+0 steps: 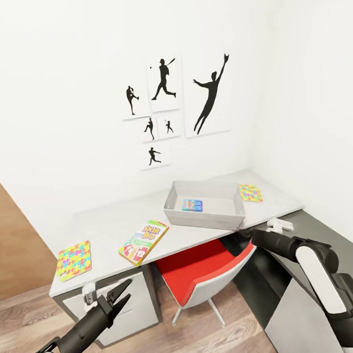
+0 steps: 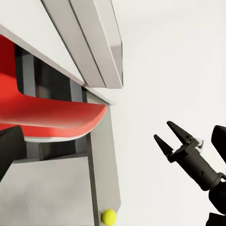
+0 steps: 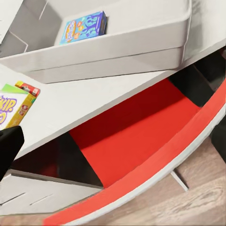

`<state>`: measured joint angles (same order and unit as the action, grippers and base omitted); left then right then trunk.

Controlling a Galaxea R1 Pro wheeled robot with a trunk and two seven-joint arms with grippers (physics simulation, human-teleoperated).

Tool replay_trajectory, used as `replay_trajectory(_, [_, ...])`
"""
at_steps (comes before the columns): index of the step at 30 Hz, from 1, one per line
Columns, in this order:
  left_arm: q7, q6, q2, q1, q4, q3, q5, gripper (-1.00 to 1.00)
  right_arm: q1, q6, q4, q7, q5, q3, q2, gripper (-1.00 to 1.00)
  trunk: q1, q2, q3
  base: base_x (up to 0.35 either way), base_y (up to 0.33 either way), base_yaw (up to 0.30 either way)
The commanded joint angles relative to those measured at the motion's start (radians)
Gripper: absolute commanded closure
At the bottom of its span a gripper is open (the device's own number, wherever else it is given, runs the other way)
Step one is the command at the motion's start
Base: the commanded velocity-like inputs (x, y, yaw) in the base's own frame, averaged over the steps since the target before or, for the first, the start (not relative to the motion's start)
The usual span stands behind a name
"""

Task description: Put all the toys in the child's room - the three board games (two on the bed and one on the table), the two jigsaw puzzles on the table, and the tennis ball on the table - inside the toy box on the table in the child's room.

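The toy box (image 1: 204, 205) sits on the table (image 1: 110, 219) toward its 2 o'clock end, and one toy is already inside: the mostly blue board game (image 1: 192, 204) lies flat on its floor. That looks like the only step finished.

Still out on the table are the Skip-Bo game (image 1: 143, 241), near the front edge at about 7 o'clock from the toy box, one jigsaw puzzle (image 1: 73, 260) at the far 9 o'clock end, and a second jigsaw puzzle (image 1: 250, 192) just beside the box at its 3 o'clock side. A tennis ball (image 2: 109, 216) shows in the left wrist view, on the grey section of the tabletop to the right of the chair. The Monopoly game cannot be placed from these pictures.

The left gripper (image 1: 120, 296) hangs below the table's front edge, jaws spread and holding nothing. The right gripper (image 1: 248, 235) is at the table's front edge above the red chair (image 1: 206, 270); whether its jaws are apart cannot be told.

Most of the task remains.
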<state>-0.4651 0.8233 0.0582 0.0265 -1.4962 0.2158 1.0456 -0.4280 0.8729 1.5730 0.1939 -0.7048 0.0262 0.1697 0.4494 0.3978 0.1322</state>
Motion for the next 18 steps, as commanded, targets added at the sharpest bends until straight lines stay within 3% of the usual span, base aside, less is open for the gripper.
replay_trajectory(1, [-0.002,0.006,-0.001,0.001,0.000,0.001,0.001,-1.00,0.003,0.007,0.003,0.010,-0.010,0.000,0.002,-1.00,0.001,0.002,0.002,0.000,0.000,0.213])
replay_trajectory(18, [-0.001,0.004,-0.007,0.000,0.002,0.002,-0.001,-1.00,0.017,0.019,0.010,0.012,-0.008,-0.003,0.007,-1.00,0.001,0.002,-0.007,0.000,0.000,0.222])
